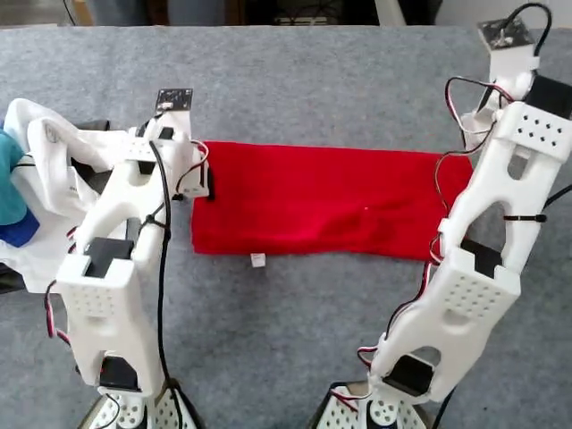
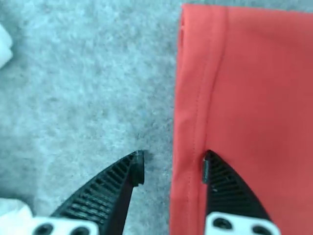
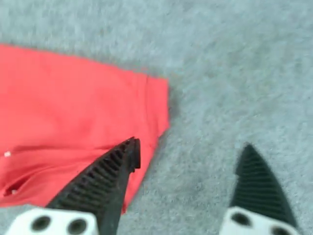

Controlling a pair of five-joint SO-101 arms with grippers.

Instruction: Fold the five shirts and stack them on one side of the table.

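I have the folded red fabric shirt point(image 1: 322, 201) flat on the grey felt table point(image 1: 295, 89). My left gripper point(image 2: 173, 162) is spread astride its stitched end, and my right gripper point(image 3: 190, 147) is spread over the opposite corner. Beyond the stitched end, a white-and-blue shirt heap point(image 1: 40, 152) sits half hidden behind my arm.

Observed: right claw point(image 3: 191, 145) with its black, ribbed fingers point(image 3: 110, 171) spread wide apart. One finger sits over the red shirt point(image 3: 73, 98), its tip just inside the shirt's side edge, near a corner; contact with the cloth cannot be told. The other finger is off the shirt, over bare grey surface point(image 3: 234, 63). The shirt lies flat with shallow creases, and a stitched hem runs along that edge.
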